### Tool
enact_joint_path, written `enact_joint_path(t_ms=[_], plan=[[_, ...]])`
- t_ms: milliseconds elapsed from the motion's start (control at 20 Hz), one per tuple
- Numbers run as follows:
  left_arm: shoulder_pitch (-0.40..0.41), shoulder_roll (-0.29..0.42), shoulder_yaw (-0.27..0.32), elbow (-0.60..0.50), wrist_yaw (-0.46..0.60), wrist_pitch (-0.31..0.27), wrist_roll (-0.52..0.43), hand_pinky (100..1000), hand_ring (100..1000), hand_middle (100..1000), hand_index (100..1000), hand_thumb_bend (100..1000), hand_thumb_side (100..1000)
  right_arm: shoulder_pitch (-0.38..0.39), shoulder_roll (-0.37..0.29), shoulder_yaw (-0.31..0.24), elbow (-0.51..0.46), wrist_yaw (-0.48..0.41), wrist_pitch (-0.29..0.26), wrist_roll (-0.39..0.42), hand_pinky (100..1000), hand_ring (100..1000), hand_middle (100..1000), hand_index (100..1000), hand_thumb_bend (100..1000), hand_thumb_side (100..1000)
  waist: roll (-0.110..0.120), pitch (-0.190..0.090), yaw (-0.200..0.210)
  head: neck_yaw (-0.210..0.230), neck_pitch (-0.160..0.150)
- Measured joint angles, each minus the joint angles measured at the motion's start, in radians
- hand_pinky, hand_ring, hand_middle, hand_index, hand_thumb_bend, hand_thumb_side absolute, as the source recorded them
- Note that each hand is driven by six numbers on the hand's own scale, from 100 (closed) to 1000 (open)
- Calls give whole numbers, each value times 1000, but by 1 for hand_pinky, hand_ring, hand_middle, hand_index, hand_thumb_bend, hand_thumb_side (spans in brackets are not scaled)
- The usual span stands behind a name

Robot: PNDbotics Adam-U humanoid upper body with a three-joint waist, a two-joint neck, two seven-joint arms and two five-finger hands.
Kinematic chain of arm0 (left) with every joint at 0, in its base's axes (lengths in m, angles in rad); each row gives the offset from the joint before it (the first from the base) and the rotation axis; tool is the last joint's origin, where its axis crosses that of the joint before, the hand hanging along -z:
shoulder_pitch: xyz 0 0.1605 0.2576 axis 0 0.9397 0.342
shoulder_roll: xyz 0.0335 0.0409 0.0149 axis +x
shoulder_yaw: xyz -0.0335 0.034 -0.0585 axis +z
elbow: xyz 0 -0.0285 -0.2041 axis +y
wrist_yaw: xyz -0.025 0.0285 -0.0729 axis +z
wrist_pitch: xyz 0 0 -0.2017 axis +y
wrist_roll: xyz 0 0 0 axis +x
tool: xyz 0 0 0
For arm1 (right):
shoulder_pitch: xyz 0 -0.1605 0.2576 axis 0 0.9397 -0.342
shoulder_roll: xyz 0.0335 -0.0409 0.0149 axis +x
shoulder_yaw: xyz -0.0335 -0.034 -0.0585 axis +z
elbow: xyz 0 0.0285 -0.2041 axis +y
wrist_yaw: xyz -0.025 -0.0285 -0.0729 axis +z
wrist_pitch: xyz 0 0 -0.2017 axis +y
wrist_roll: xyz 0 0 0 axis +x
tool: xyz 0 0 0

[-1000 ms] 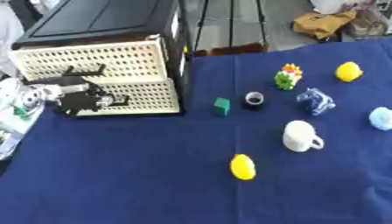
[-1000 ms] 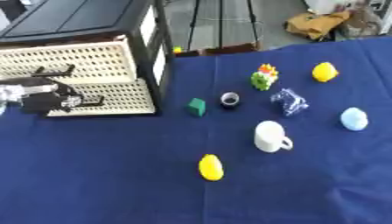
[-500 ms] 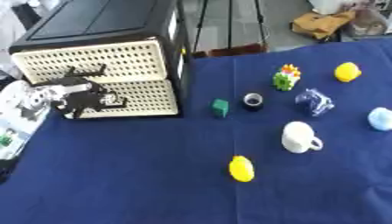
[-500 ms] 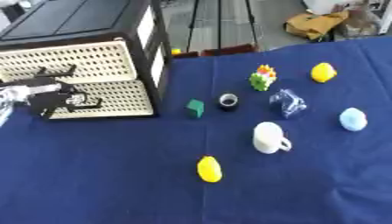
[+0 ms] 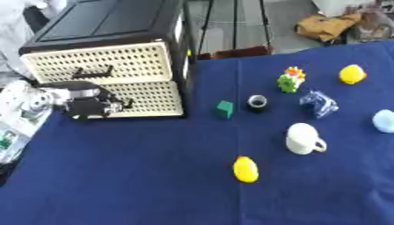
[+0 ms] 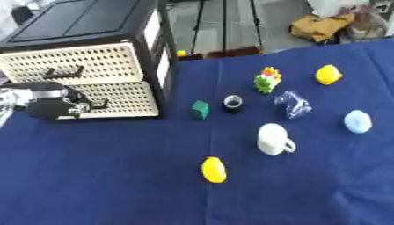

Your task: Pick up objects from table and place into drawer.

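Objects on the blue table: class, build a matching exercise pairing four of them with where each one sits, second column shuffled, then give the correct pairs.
Column one:
1. white mug
2. green cube
3. yellow oval object
4. left hand

Column two:
A. at the front of the lower drawer
B. nearest the camera, alone on the cloth
C. just left of the small black ring
D. between the clear blue item and the yellow oval object

Pairs: 1-D, 2-C, 3-B, 4-A
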Motion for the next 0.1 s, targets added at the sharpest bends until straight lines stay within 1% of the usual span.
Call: enact_joint_path(t_ms=[100], plan=[[11,16,-6,-25,-8,-29,-6,119,310,597,863,100,1000,5,0,-2,0,-4,1,1,543,645,547,669,100,885,-3,-11,8,-1,7]])
